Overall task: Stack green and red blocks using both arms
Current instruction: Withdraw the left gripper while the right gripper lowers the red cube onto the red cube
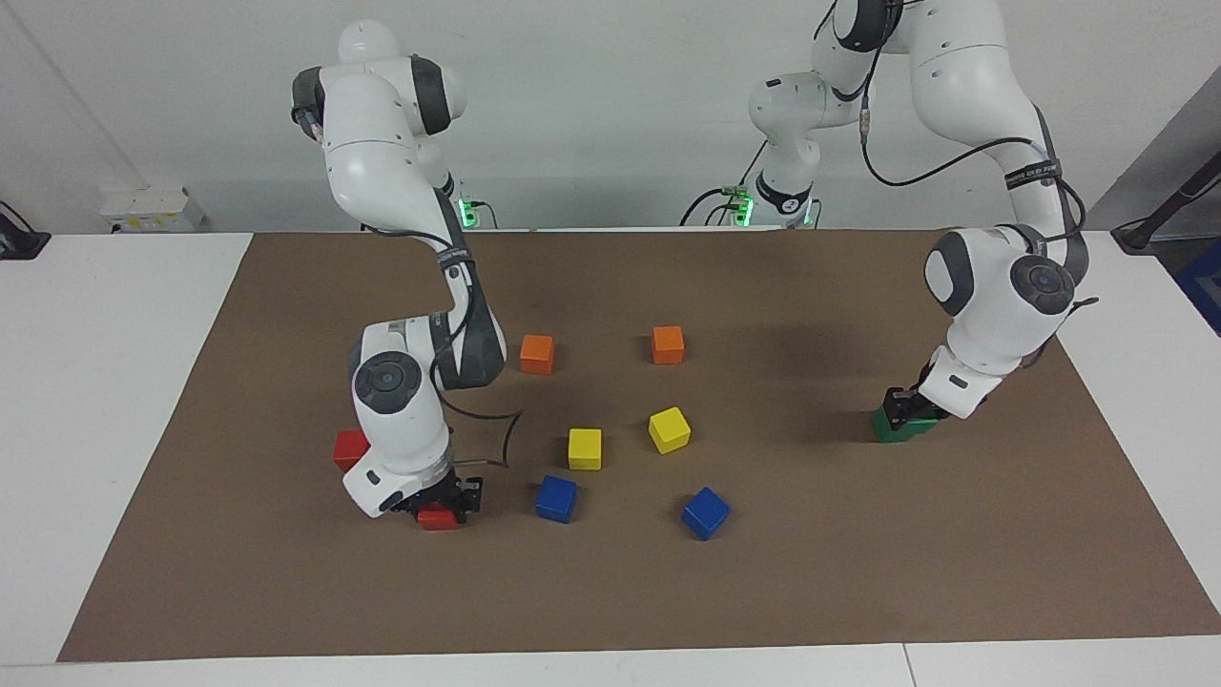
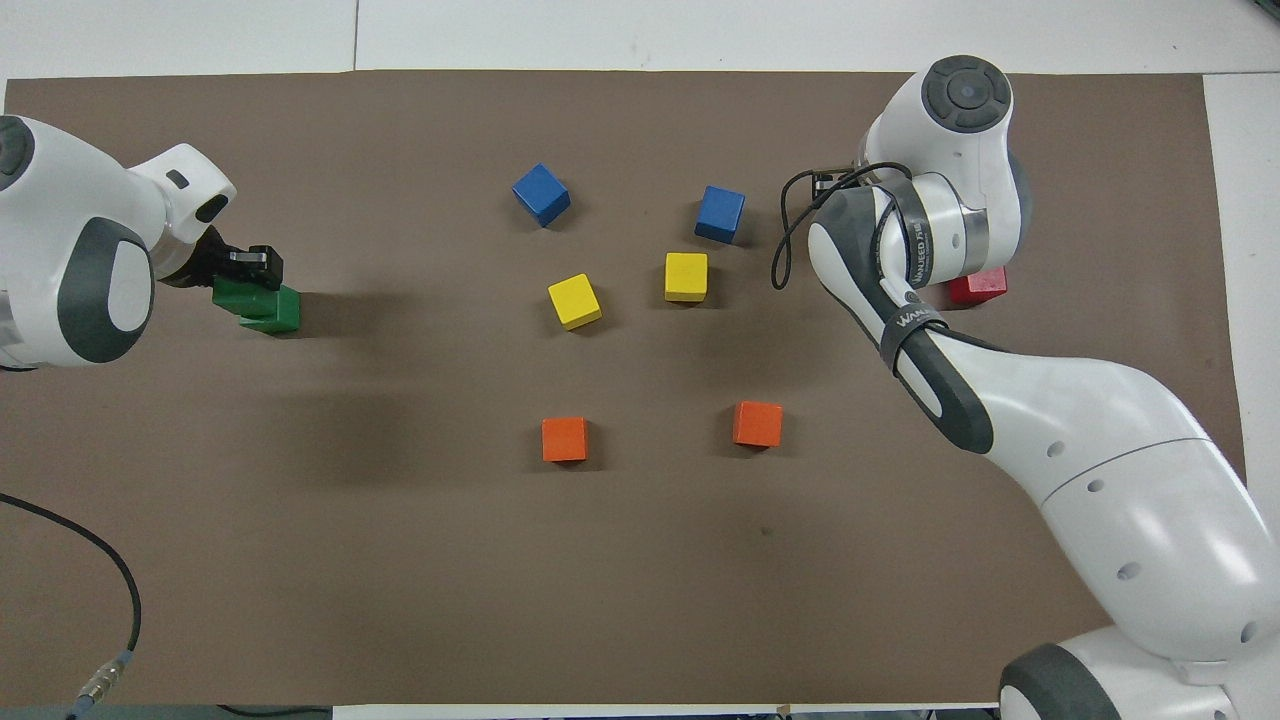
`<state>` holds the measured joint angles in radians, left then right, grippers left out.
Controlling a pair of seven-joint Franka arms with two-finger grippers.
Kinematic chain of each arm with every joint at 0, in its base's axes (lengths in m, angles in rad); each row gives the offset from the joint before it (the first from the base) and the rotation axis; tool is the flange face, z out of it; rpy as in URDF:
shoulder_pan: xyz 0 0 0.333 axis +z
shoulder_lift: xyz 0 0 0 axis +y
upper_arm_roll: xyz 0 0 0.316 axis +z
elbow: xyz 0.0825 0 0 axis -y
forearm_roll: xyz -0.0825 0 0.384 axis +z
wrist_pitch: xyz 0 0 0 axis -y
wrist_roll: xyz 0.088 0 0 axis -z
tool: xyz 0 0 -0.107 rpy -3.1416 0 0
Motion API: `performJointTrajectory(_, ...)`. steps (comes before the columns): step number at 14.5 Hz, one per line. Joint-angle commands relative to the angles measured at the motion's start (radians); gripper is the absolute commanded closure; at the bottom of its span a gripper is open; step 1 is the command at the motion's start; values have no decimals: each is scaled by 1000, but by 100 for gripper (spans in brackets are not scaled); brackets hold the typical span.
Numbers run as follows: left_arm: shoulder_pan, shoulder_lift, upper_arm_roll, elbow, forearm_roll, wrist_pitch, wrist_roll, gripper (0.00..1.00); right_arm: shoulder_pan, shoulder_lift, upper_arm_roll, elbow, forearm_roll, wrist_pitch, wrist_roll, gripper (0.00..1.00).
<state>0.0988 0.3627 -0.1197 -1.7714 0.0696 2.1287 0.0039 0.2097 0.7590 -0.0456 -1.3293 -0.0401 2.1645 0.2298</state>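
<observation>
A red block sits on the brown mat toward the right arm's end, and my right gripper is closing around it, low at the mat. The arm hides that block and gripper in the overhead view. A second red block lies a little nearer to the robots, half covered by the arm from above. At the left arm's end, my left gripper is shut on a green block. That block sits askew on a second green block.
Between the arms lie two orange cubes, two yellow cubes and two blue cubes. The nearest blue cube is close beside the right gripper. The brown mat covers most of the white table.
</observation>
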Motion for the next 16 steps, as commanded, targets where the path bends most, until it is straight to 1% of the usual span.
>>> performJointTrajectory(1,12,-34,-3,-48,-19,28,48,18,-12,-29,9,-22,-14,-20,-17,100)
performJointTrajectory(2,12,-38,-2,-48,-19,28,65,10,-16,-35,7,-13,-17,-70,-18,100)
performJointTrajectory(3,13,-38,-2,-48,-19,24,73,0,-23,-52,7,-1,-18,-112,-38,100)
performJointTrajectory(5,13,-41,-2,-48,-19,17,73,0,-61,-105,6,2,-12,-176,-120,100)
performJointTrajectory(7,12,-57,-1,-36,-19,5,68,0,-93,-170,6,-7,-9,-268,-183,100)
performJointTrajectory(8,9,-74,-2,-25,-19,-13,67,0,-107,-205,6,-25,-8,-296,-207,100)
performJointTrajectory(9,2,-94,0,-13,-19,-41,64,0,-125,-237,6,-66,-4,-296,-222,100)
performJointTrajectory(11,-5,-155,-1,-10,-19,-100,62,0,-148,-283,7,-163,-1,-266,-250,100)
performJointTrajectory(14,-5,-255,-9,-3,-17,-226,62,0,-165,-342,7,-342,2,-65,-282,100)
performJointTrajectory(15,-7,-287,-12,1,-19,-271,62,0,-165,-349,7,-379,2,-14,-288,100)
performJointTrajectory(16,-20,-315,-21,3,-19,-307,61,0,-165,-352,7,-399,2,10,-291,100)
